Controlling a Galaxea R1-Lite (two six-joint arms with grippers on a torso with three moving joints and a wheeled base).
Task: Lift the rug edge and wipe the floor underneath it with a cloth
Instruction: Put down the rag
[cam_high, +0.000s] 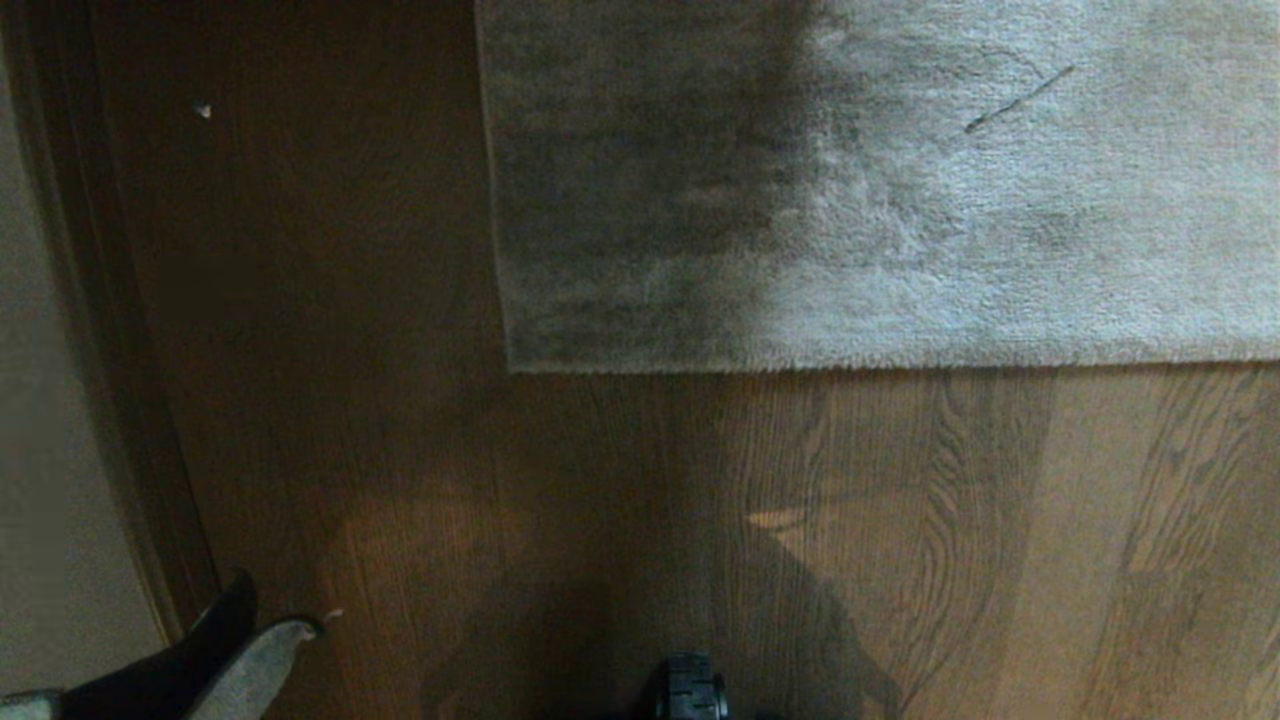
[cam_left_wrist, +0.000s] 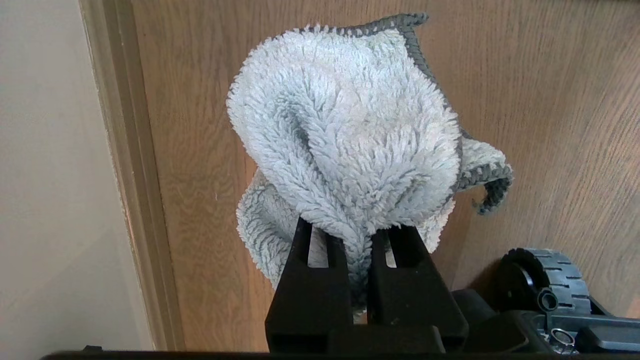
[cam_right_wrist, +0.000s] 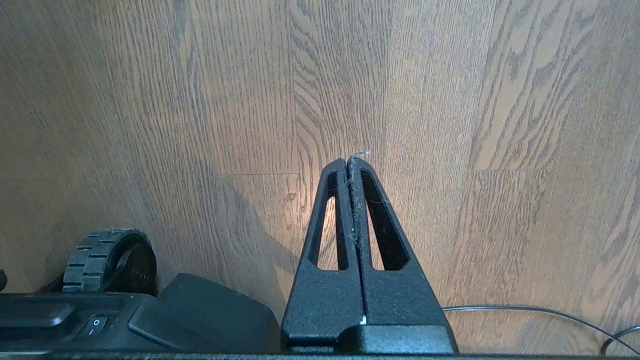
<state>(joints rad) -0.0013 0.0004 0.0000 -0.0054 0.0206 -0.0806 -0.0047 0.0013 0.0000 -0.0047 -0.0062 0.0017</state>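
Head view gives me one rug (cam_high: 900, 190), lying flat, its rug edge (cam_high: 890, 366) straight across the floor (cam_high: 700, 520), and one cloth (cam_left_wrist: 345, 145). My left gripper (cam_left_wrist: 357, 232) hangs low by the skirting (cam_left_wrist: 130, 175), jaws clenched on a bunched fold of the cloth, which balloons out past the fingertips. My right gripper (cam_right_wrist: 348, 161) hangs over bare planks, pressed fully together, holding nothing but what may be a wisp of lint. One wheel (cam_right_wrist: 107, 260) shows beside it.
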